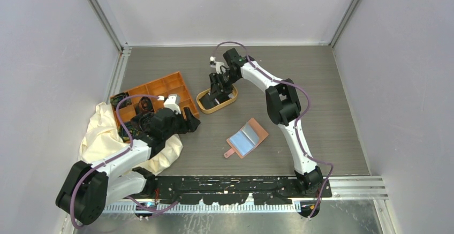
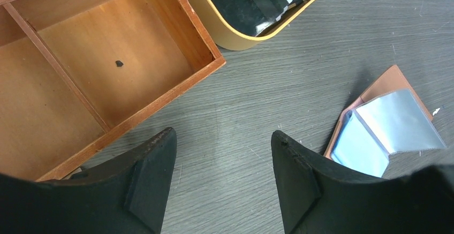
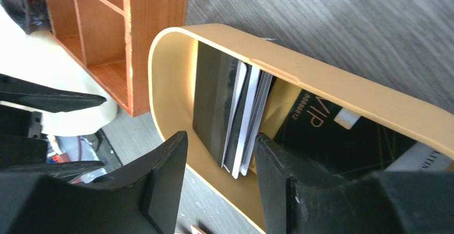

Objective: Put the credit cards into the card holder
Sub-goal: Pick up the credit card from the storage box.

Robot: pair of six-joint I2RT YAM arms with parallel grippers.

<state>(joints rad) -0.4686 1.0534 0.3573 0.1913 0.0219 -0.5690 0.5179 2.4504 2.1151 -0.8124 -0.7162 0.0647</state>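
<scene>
Several credit cards [image 3: 241,116] stand on edge in the oval tan-rimmed tray [image 3: 321,78], with a black card [image 3: 332,132] lying flat beside them. My right gripper [image 3: 222,137] is open and reaches down over the tray [image 1: 206,105]. One finger is close to the white card edges, and the other stands apart from the stack with a gap. The card holder [image 1: 247,138] lies open on the table, bluish pockets up [image 2: 385,127]. My left gripper [image 2: 224,133] hangs open over bare table by the orange tray's corner, holding nothing.
An orange compartment tray [image 1: 160,92] sits left of the oval tray, its near corner close to my left fingers [image 2: 155,159]. A cream cloth [image 1: 99,132] is bunched at the left under the left arm. Grey walls enclose the table.
</scene>
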